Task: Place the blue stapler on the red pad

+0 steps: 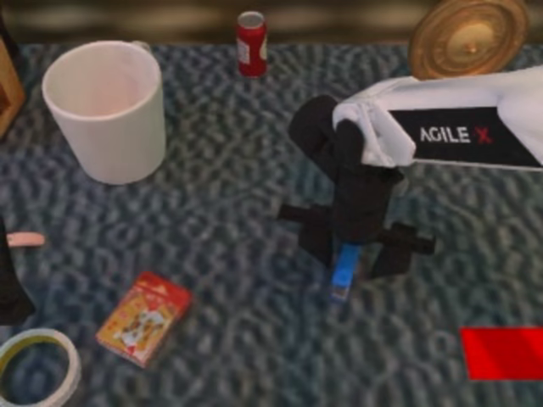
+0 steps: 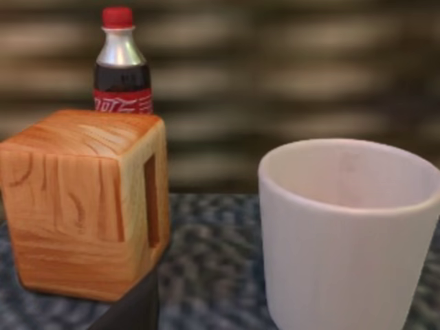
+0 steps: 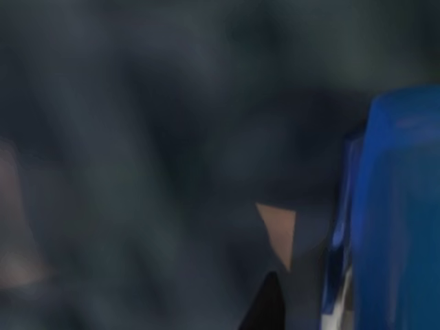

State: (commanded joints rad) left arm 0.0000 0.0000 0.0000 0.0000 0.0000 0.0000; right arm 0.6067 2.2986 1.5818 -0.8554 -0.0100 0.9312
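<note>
The blue stapler (image 1: 344, 273) lies on the mottled blue cloth right of centre, its length running towards and away from the front edge. My right gripper (image 1: 350, 253) hangs straight over it, open, one black finger on each side and the far half of the stapler hidden under the wrist. The right wrist view is dark; the stapler (image 3: 395, 220) fills one side of it, close beside one black fingertip (image 3: 268, 306). Flat at the table's front right corner lies the red pad (image 1: 505, 353), well apart from the stapler. My left arm (image 1: 10, 292) stays parked at the left edge.
A big white cup (image 1: 106, 106) stands at the back left, a red can (image 1: 252, 42) at the back centre and a golden disc (image 1: 468, 38) at the back right. Front left lie a red card box (image 1: 144, 318) and a tape roll (image 1: 34, 369). The left wrist view shows a wooden block (image 2: 86, 199) and a cola bottle (image 2: 122, 65).
</note>
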